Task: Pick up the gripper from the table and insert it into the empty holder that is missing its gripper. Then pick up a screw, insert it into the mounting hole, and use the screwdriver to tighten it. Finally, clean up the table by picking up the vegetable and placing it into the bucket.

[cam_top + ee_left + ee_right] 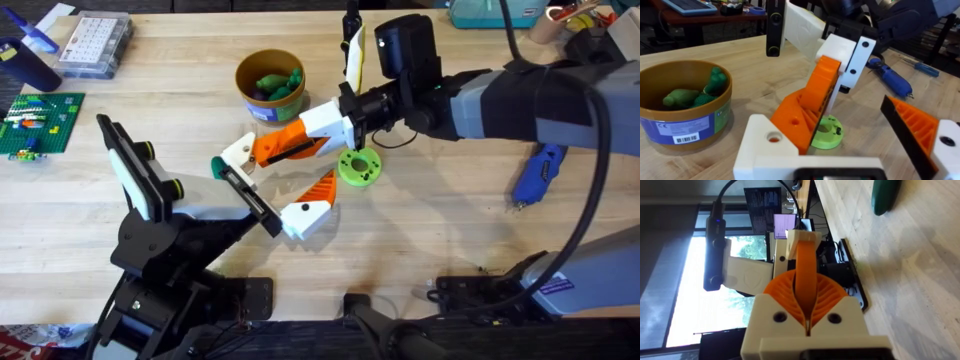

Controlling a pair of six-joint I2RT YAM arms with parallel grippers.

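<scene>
right gripper (345, 125): fingers pinched on the orange wedge of the gripper (285, 148), centre of overhead frame; orange pads pressed either side of it in the right wrist view.
gripper: orange wedge tilted, tip angled down at the holder (238, 152), touching or just short of it, can't tell. In left wrist view the wedge (812, 102) sits right above the white bracket (771, 147), not seated.
left gripper (290, 205): lower centre of overhead; 1 orange-and-white finger (312, 205) visible, the other side is the empty bracket, the two spread wide apart.
green disc (359, 167): just right of the wedge, flat on the table (450, 230).
bucket (270, 85): upper centre, green vegetable (278, 84) already inside.
screwdriver (538, 172): right side, lying loose, well apart from the grippers.
step: 1, inserting gripper into holder; screw and tightening not yet done.
next move: probably line up the wedge's base with the bracket, slide it fully in, then release.
risk: misaligned angle may jam.
</scene>
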